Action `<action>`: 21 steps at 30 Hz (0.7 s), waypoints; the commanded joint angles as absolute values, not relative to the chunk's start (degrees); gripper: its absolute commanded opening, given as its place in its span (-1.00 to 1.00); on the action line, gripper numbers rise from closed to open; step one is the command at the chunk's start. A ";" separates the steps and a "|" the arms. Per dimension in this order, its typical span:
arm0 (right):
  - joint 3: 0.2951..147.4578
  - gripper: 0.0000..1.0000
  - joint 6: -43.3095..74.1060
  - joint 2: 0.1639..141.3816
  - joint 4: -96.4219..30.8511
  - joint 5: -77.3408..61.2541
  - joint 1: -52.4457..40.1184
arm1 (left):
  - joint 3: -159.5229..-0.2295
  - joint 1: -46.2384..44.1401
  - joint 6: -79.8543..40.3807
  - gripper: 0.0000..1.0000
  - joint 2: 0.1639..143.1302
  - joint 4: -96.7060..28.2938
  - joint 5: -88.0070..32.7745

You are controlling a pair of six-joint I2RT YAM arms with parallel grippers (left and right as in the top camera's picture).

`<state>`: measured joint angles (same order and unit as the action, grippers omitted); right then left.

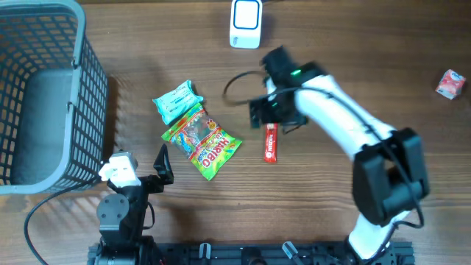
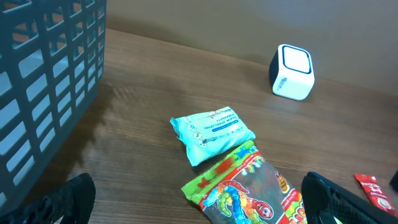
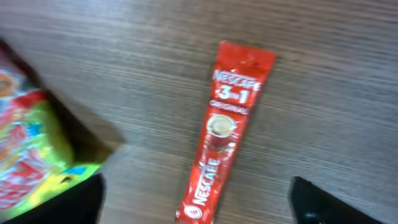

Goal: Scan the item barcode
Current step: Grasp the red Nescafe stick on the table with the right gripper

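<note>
A red Nescafe coffee stick (image 3: 225, 124) lies flat on the wooden table, also seen from above as the stick (image 1: 271, 142). My right gripper (image 3: 199, 208) hovers over its top end, open, with the dark fingers (image 3: 336, 202) spread to either side and not touching it. From overhead the right gripper (image 1: 269, 118) sits just above the stick's top end. The white barcode scanner (image 1: 246, 22) stands at the far edge, scanner (image 2: 291, 71). My left gripper (image 1: 141, 168) rests open near the front, with nothing between its fingers (image 2: 68, 199); the left gripper (image 2: 202, 208) faces a gummy bag.
A colourful gummy bag (image 1: 202, 141) and a teal tissue pack (image 1: 176, 101) lie left of the stick. A grey plastic basket (image 1: 44, 96) fills the left side. A small red box (image 1: 450, 83) sits far right. A black cable (image 1: 237, 85) loops near the right arm.
</note>
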<state>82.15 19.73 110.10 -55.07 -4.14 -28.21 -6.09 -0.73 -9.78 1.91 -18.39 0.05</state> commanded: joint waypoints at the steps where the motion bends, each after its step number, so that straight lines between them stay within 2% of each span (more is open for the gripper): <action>1: 82.15 0.50 24.03 112.49 -54.26 14.79 -34.11 | -5.67 -0.51 -9.89 1.00 1.58 -18.26 -0.60; 5: 82.04 0.43 24.47 116.49 -54.43 16.27 -35.59 | -5.67 -0.51 -9.89 1.00 1.58 -18.26 -0.60; 7: 82.00 0.31 24.84 119.09 -54.78 14.57 -35.55 | -5.67 -0.51 -9.89 1.00 1.58 -18.26 -0.60; 10: 82.00 0.29 24.80 121.49 -54.72 11.51 -35.81 | -5.67 -0.51 -9.89 1.00 1.58 -18.26 -0.60; 15: 77.71 0.10 25.69 124.84 -54.13 9.93 -35.88 | -5.67 -0.51 -9.89 1.00 1.58 -18.26 -0.60; 16: 75.83 -0.03 25.65 124.95 -53.15 9.02 -35.88 | -5.67 -0.51 -9.89 1.00 1.58 -18.26 -0.60; 18: 72.18 -0.67 25.69 125.03 -51.37 7.07 -35.86 | -5.67 -0.51 -9.89 1.00 1.58 -18.26 -0.60; 19: 71.24 -0.86 25.67 125.05 -51.07 6.15 -35.81 | -5.67 -0.51 -9.89 1.00 1.58 -18.26 -0.60; 21: 71.11 -0.91 25.61 125.01 -51.05 4.69 -35.77 | -5.67 -0.51 -9.89 1.00 1.58 -18.26 -0.60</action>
